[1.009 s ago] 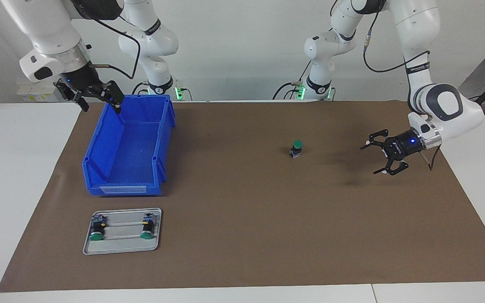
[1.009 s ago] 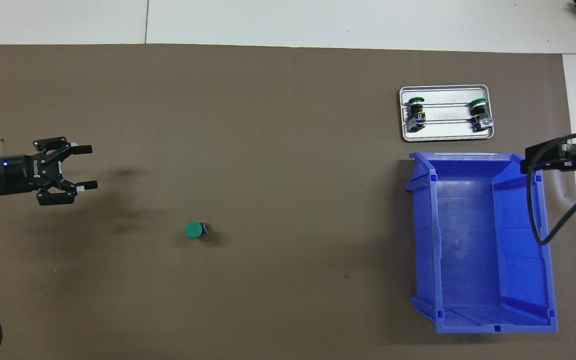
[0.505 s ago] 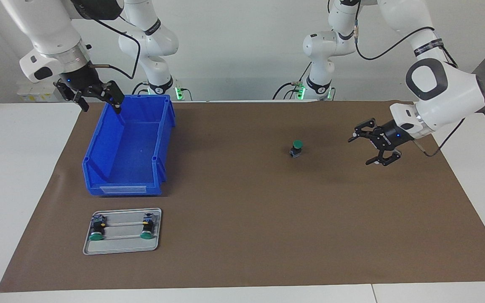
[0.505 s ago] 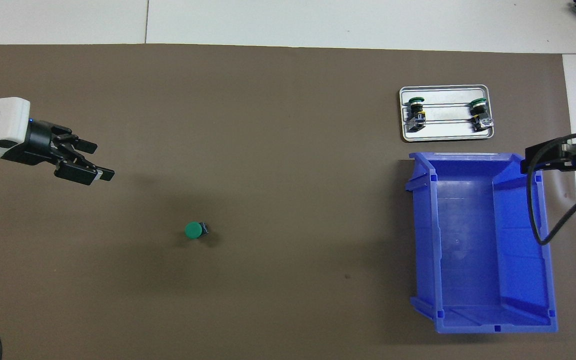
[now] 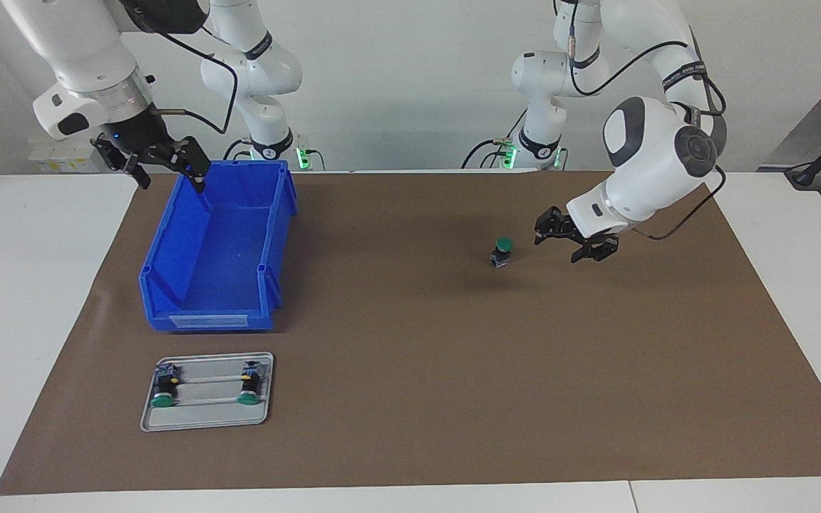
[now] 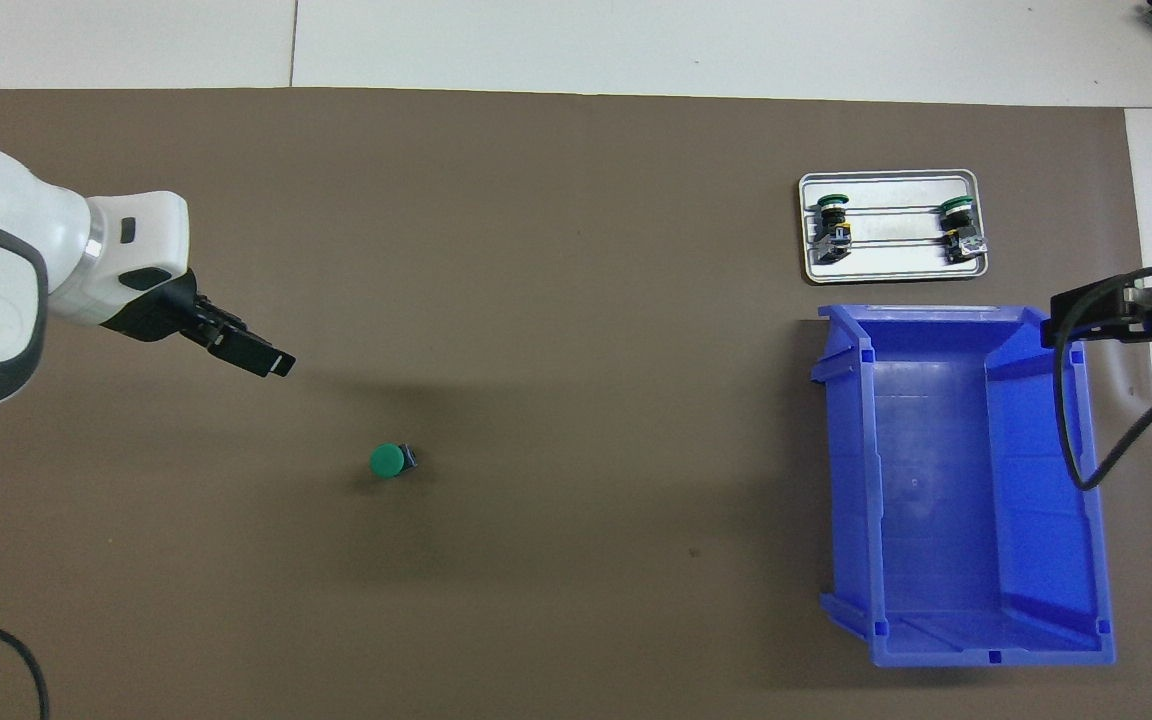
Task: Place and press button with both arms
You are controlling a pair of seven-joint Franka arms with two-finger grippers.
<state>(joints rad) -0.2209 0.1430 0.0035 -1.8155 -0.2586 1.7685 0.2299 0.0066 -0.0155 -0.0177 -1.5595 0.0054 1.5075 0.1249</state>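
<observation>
One button (image 5: 502,250) (image 6: 388,460) stands upright on the brown mat, green cap up, on its own. My left gripper (image 5: 559,246) (image 6: 258,353) hangs well above the mat beside it, toward the left arm's end of the table. It is tilted toward the button, open, holds nothing and does not touch the button. My right gripper (image 5: 171,181) waits open and empty over the blue bin's outer side, near the end away from the robots.
The blue bin (image 5: 200,322) (image 6: 851,480) sits empty at the right arm's end. A metal tray (image 5: 207,415) (image 6: 891,264) lies farther from the robots than the bin. Two more green-capped buttons lie on their sides in it.
My left arm has swung in from the mat's edge toward the button, its gripper turning and its fingers narrowing a little. The right arm has not moved.
</observation>
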